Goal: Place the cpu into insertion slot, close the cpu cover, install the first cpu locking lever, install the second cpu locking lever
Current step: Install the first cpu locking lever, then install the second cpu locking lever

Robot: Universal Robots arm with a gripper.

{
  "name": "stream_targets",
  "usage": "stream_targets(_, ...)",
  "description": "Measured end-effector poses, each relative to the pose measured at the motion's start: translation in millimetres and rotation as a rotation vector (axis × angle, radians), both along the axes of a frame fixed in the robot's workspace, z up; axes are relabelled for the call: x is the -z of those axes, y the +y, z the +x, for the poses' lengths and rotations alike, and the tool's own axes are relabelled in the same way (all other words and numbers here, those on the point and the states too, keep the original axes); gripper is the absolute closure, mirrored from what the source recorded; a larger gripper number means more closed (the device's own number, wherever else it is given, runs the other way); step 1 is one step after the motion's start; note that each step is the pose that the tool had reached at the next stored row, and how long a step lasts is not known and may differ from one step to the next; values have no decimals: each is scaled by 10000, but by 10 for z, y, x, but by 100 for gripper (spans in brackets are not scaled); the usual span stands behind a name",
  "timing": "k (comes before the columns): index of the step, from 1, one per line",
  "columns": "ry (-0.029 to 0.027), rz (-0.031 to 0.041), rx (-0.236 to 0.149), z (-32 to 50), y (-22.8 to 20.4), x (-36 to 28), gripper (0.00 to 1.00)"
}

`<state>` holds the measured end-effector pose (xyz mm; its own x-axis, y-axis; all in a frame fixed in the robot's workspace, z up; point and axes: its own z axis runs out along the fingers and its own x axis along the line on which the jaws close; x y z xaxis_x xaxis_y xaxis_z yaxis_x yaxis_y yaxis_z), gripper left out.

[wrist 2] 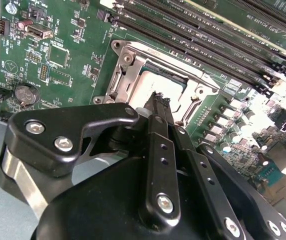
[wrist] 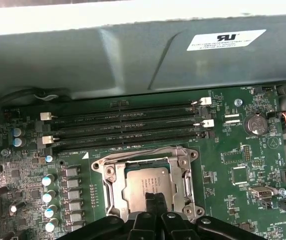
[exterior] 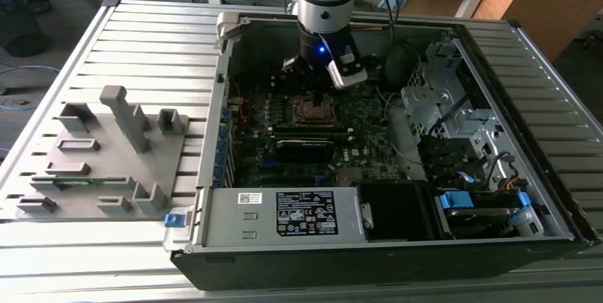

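**Hovering with closed fingers over the seated chip**

Hanging over the open black computer case (exterior: 396, 246), the silver-and-black robot arm (exterior: 325, 6) points its black gripper (wrist: 152, 199) down at the green motherboard (wrist: 243, 155). Its two slim black fingers (wrist 2: 159, 107) are pressed together with nothing between them, and their tips sit just above the cpu (wrist: 145, 182), a small flat square chip with a dull silver-grey top.

In both wrist views the chip lies flat inside the insertion slot (wrist: 108, 192), the small square socket with a thin silver metal rim. The cpu cover (wrist: 180, 172), a thin silver frame plate with a square window, lies down around the chip, which shows through the window. Long black memory slots (wrist: 128, 127) run alongside the socket, just beside it.

In the exterior view, a grey plastic fixture tray (exterior: 104, 155) rests on the slatted grey metal table (exterior: 141, 27), at the exterior view's left of the case.
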<state>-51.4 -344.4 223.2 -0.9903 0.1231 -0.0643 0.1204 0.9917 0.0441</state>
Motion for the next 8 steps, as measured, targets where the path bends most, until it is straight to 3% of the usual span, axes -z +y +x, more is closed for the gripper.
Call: stream_targets(8,3,-5,0,-1,-1,-15,89)
